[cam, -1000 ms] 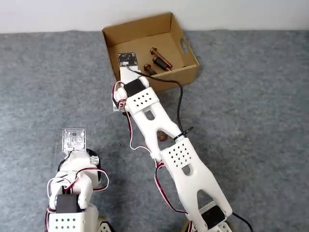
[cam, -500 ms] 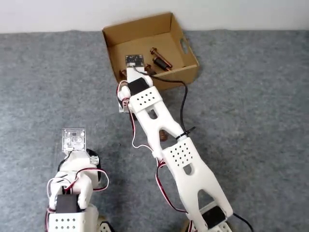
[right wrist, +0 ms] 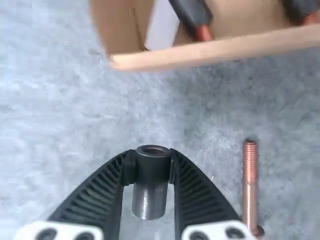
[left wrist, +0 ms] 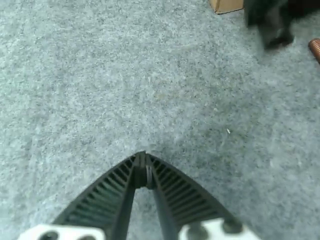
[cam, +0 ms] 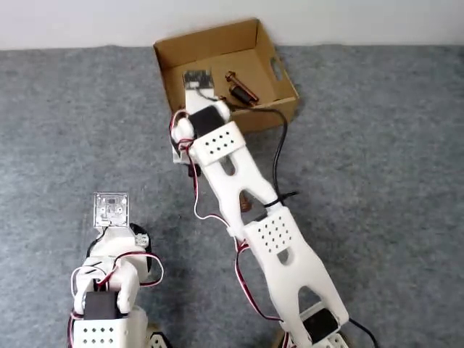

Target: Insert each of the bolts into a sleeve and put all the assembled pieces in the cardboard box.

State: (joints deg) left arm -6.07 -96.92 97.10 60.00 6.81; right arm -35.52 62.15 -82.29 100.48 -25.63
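Grey, fuzzy carpet (cam: 391, 188) runs across the table from edge to edge. Along the far edge there's a plain white wall (cam: 87, 22). In the left wrist view, one tiny pale fleck (left wrist: 228, 131) lies on the carpet's nap.

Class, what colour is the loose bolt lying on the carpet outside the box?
Copper; the bolt shows best in the right wrist view.

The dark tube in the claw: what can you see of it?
The tube is short, dark and metal-looking, with one open hollow end showing. The right gripper is shut on its sides. It is just outside the cardboard box, with a copper bolt lying on the carpet beside it, apart.
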